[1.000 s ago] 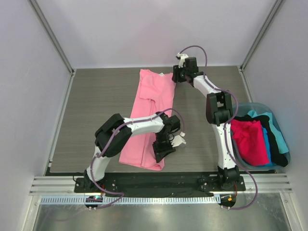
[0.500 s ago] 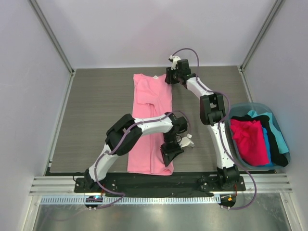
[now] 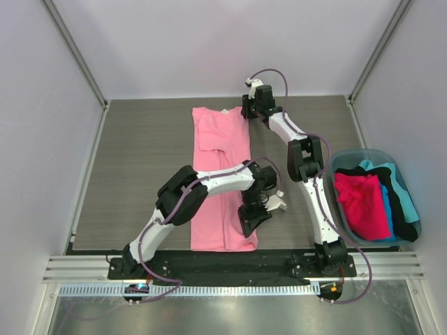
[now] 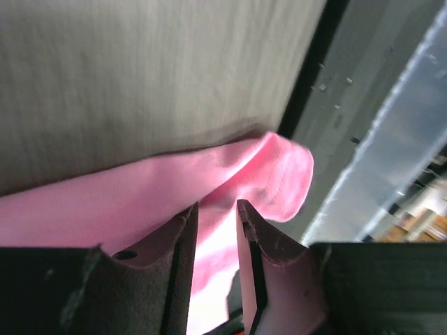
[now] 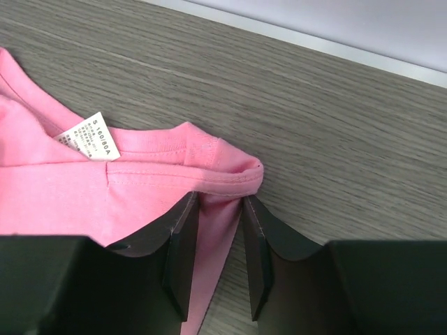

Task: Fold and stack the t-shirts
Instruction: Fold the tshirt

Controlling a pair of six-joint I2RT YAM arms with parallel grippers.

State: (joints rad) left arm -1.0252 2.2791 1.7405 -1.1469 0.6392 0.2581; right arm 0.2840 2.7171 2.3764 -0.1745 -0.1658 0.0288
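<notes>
Left gripper (image 4: 216,209), jaws narrow, pinches the near right corner of the light pink t-shirt (image 3: 223,146), which lies lengthwise on the table (image 3: 126,160). Right gripper (image 5: 218,202), jaws equally narrow, clamps the shirt's far right shoulder fold.

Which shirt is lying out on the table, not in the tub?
The light pink t-shirt, stretched long on the table; the hot pink, black and teal ones are heaped in the blue tub.

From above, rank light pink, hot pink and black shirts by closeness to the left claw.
1. Light pink cloth t-shirt: pinched by the left gripper.
2. Hot pink cloth t-shirt: right, in the light-blue plastic tub.
3. Black cloth t-shirt: farther right.
</notes>
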